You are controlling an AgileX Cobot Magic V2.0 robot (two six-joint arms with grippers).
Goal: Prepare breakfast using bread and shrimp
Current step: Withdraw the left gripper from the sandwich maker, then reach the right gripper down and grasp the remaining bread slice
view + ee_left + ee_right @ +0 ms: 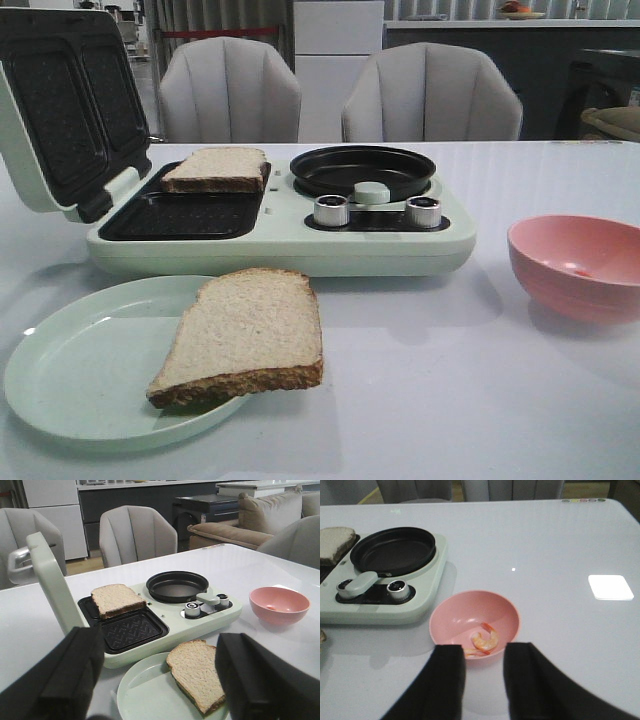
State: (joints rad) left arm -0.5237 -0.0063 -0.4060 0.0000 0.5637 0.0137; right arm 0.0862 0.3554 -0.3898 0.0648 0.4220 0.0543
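While my right tool [484, 680] hovers with its fingers apart up high and short of the pink bowl [445, 617], the shrimp [485, 640] lies curled at the bowl's bottom. I should move forward over the bowl, tip my fingers down, then lower to straddle its body. My left tool [157, 680] gapes empty back from the plated bread slice [197, 672].

Shrimp [485, 640] in bowl [470, 611], right of cooker [400, 240]

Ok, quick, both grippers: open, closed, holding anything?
Left gripper: open, empty, back from the plate's bread.
Right gripper: open, empty, near the bowl with the shrimp.
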